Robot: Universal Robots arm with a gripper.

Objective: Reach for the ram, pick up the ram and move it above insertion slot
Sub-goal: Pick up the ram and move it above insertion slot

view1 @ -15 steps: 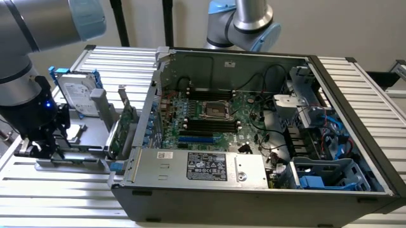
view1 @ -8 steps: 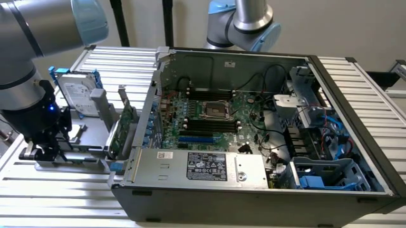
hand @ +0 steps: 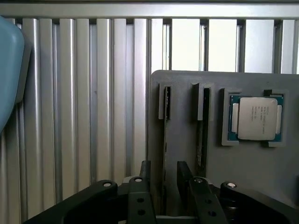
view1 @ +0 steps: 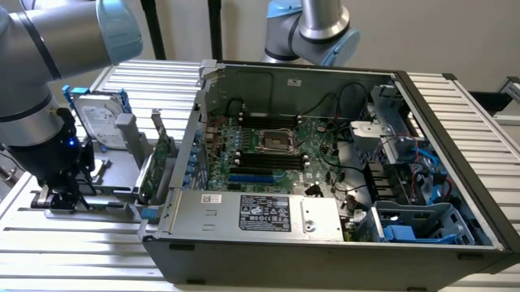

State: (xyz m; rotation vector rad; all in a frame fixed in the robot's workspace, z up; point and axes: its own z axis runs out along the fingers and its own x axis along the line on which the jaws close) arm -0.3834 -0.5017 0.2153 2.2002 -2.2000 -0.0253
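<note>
1. The gripper (view1: 61, 196) is hanging low over the grey holder plate (hand: 252, 163) at the exterior view's left, outside the open computer case (view1: 341, 255).
2. In the wrist view its two black fingers (hand: 145, 179) are standing apart, one on each side of the ram (hand: 166, 135). A strip of grey plate is showing between the stick and each finger, so nothing is being clamped.
3. The ram is sitting on edge in a narrow slot of the holder plate, with its thin edge facing the camera and its near end passing between the fingers.
4. A second stick (hand: 202, 135) is sitting in the neighbouring slot, parallel to the ram and just beside it, outside the fingers.
5. A processor chip (hand: 256, 119) with a silver lid is lying flat in a square recess of the same plate, on the far side of the second stick.
6. The plate is resting on a ribbed aluminium table (hand: 93, 116).
7. In the exterior view the motherboard (view1: 325, 152) is lying in the case. Its long black memory slots (view1: 268, 161) are sitting beside the processor socket (view1: 271, 141), well apart from the gripper (which one is the target I cannot tell).
8. A wider green expansion card (view1: 158, 164) is standing upright between the holder and the case wall.
9. A hard drive (view1: 101, 125) is standing behind the holder.
10. A second arm (view1: 317, 30) is showing behind the case.
</note>
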